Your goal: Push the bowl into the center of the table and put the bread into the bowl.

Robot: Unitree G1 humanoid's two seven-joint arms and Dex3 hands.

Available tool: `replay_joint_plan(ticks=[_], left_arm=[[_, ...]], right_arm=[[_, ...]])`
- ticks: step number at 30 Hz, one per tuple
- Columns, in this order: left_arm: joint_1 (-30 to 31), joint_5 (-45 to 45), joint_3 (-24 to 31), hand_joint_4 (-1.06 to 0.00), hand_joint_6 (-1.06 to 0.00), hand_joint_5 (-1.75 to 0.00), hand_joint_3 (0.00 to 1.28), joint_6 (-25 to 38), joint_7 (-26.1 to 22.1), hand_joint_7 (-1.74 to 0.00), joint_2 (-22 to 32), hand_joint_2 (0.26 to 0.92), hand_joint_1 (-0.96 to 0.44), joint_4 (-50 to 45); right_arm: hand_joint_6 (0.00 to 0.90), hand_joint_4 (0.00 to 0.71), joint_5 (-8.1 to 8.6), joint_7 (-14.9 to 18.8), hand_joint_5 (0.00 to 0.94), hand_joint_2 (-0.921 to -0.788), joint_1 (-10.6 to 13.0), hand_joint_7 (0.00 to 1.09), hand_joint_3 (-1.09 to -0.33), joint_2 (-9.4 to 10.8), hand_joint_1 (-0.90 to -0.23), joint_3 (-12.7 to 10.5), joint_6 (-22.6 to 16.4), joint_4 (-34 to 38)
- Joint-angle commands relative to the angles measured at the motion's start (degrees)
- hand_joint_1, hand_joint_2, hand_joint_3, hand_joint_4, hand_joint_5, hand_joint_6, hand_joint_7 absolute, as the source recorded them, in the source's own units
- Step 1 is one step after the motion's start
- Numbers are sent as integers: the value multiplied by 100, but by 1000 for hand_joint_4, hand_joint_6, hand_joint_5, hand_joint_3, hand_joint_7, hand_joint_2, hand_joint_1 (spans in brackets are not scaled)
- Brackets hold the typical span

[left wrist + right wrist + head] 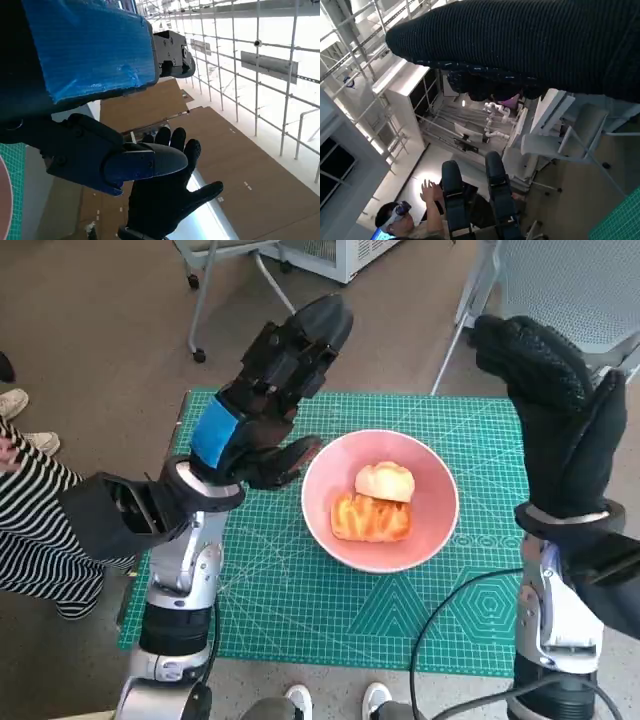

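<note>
Pink bowl (pixel 380 500) with bread (pixel 371 517) in head view; left robot hand (pixel 275 390) and right robot hand (pixel 560 415) raised, released, empty.

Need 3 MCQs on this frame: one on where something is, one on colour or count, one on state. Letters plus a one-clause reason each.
1. Where is the bread?
A. Inside the bowl
B. On the mat beside the bowl
C. In the right hand

2. What colour is the bowl?
A. White
B. Pink
C. Blue

3. What are the two hands doing?
A. Both raised above the table, holding nothing
B. The left grips the bowl's rim
C. The right holds a bread piece

Answers:
1. A: two pieces of bread lie in the bowl, one resting on the other.
2. B: the head view shows a pink bowl near the middle of the green cutting mat.
3. A: the left hand and the right hand are lifted with fingers spread and nothing in them; the left wrist view shows the gloved hand open too.
</note>
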Motion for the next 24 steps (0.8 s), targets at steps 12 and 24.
replay_joint_plan(ticks=[12,24], left_arm=[[-57,-156,-7,1,1,1,519,261,-34,-411,-25,859,-623,-235],[-26,-181,-41,1,1,1,531,384,10,-415,-63,840,-630,-387]], right_arm=[[105,219,-4,-11,0,-921,110,541,-662,7,-662,-9,-55,77],[105,219,30,1,0,-921,118,540,-662,16,-656,-24,-121,126]])
